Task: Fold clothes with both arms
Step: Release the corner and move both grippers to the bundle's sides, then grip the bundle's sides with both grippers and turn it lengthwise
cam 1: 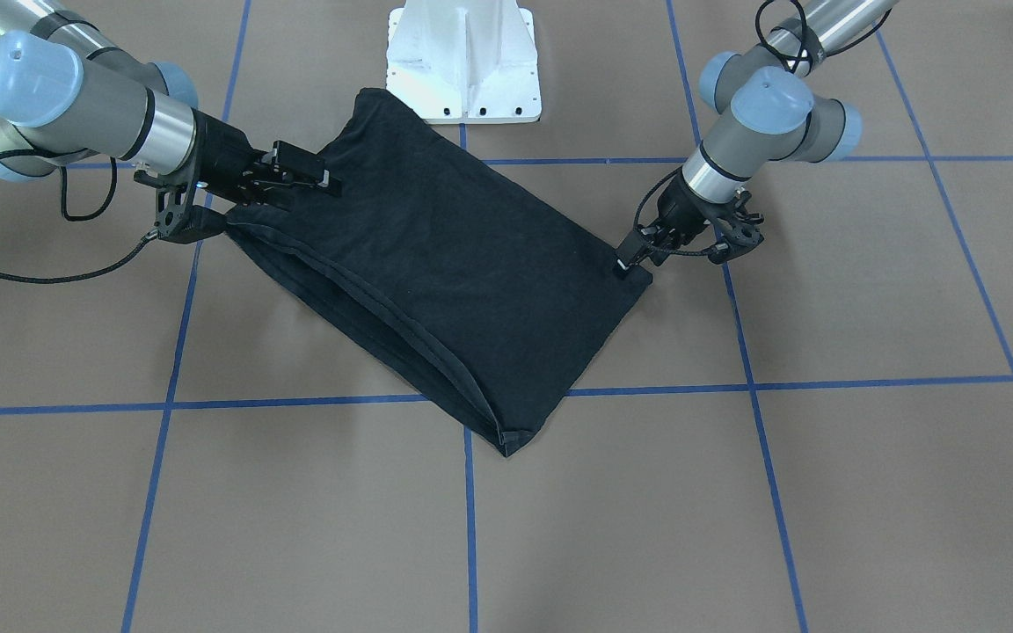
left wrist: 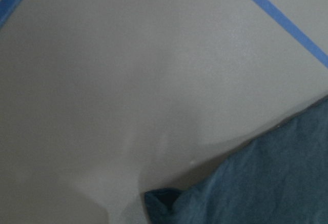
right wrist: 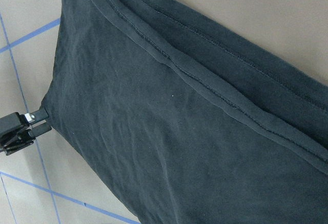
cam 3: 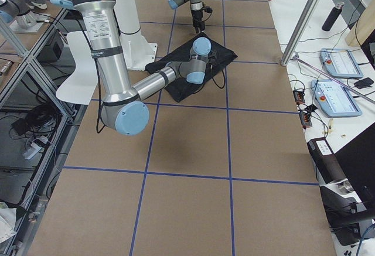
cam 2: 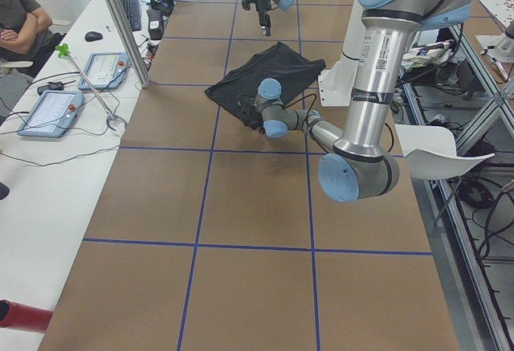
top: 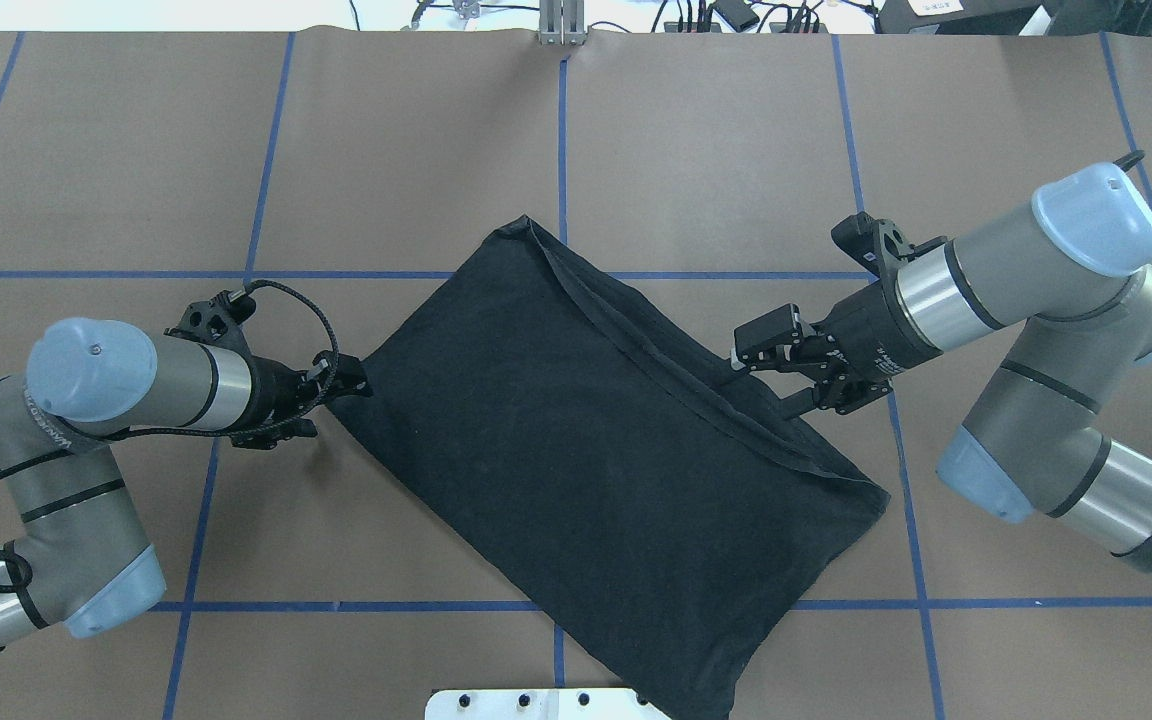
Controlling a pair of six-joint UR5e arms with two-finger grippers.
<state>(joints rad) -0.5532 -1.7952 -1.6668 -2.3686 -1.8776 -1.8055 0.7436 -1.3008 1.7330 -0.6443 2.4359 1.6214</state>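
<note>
Mid-fold here: my left hand (top: 352, 382) is open on the T-shirt (top: 596, 450) at its 9 o'clock corner, right hand (top: 761, 375) released at 3. Next I'd grab that hem, then fold across.

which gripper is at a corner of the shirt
The left gripper: its tips meet the black T-shirt at a pointed corner. The right gripper sits partway along the hemmed edge, away from either corner.

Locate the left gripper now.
In the overhead view the left gripper is on the left, touching the near corner of the shirt.
</note>
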